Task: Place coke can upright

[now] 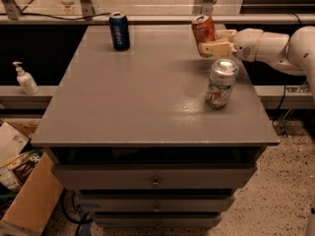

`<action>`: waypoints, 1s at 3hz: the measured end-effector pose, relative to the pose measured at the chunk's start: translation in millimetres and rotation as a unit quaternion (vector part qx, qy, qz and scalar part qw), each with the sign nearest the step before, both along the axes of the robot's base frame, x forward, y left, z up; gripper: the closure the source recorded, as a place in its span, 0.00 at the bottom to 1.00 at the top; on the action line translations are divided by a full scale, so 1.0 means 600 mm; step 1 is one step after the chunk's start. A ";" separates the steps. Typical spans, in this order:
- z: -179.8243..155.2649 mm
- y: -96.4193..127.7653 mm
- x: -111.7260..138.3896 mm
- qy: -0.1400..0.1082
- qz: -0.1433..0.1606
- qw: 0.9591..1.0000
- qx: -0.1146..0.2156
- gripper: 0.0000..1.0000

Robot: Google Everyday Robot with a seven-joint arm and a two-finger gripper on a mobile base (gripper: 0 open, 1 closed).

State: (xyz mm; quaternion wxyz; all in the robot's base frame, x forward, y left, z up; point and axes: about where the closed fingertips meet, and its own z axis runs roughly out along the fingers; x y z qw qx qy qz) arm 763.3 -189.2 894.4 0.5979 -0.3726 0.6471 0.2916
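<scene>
The red-orange coke can (203, 31) is held in the air above the far right part of the grey table (142, 92), nearly upright, with its silver top up. My gripper (212, 42) reaches in from the right and is shut on the can's lower half. The white arm (275, 45) runs off to the right edge.
A silver-white can with green and red marks (220, 84) stands upright just in front of the gripper. A dark blue can (119, 31) stands at the far left. A soap bottle (24, 78) sits on a ledge to the left. Drawers are under the table; a cardboard box (29, 200) stands on the floor at the left.
</scene>
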 end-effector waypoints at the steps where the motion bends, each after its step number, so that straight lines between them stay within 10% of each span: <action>1: -0.008 -0.025 0.003 0.002 0.000 1.000 0.026 1.00; 3: -0.046 -0.051 0.004 0.029 0.017 0.999 0.030 1.00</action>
